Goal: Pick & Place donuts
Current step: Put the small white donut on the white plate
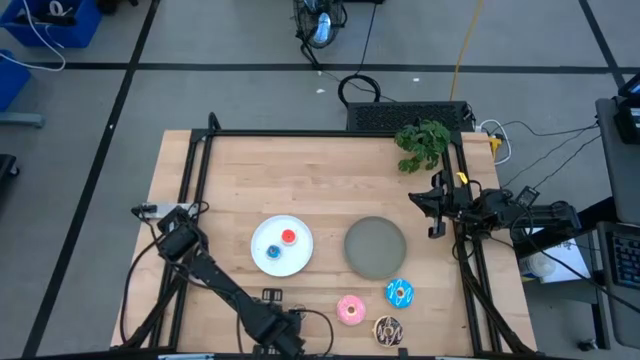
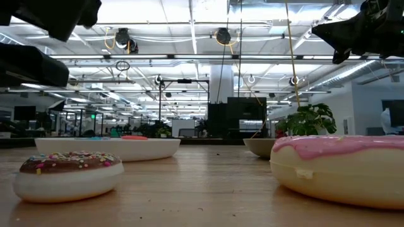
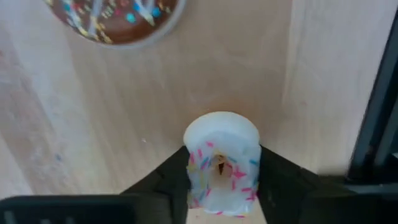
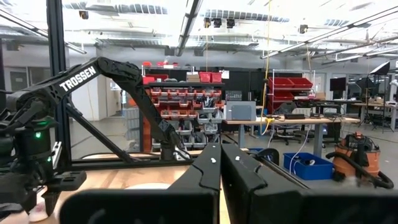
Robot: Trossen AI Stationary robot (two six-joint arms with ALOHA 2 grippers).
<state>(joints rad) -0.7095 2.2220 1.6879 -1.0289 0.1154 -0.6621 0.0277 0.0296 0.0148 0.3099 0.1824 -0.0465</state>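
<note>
My left gripper (image 3: 222,186) is at the table's near edge (image 1: 285,335), shut on a tiny white sprinkled donut (image 3: 221,163). A brown-iced sprinkled donut (image 3: 115,17) lies on the wood just beyond it and shows in the low view (image 2: 66,173). A white plate (image 1: 262,236) carries a tiny red donut (image 1: 289,237) and a tiny blue donut (image 1: 273,252). The grey plate (image 1: 375,247) sits to its right. Near it lie the blue sprinkled donut (image 1: 400,293), pink donut (image 1: 351,310) and chocolate donut (image 1: 388,330). My right gripper (image 4: 221,163) waits shut over the table's right side (image 1: 437,207). My left gripper pinches the tiny white donut between its two fingers (image 3: 171,180), which sit on opposite sides of the outer rim (image 3: 194,168). The donut lies flat in the hold, with its iced, sprinkled face and hole toward the wrist camera. It looks still down on the wood.
A green leafy plant (image 1: 422,142) stands at the far right corner. The black frame rails (image 1: 195,170) run along the table's left and right sides. Bare wood spreads across the far half of the table (image 1: 300,170).
</note>
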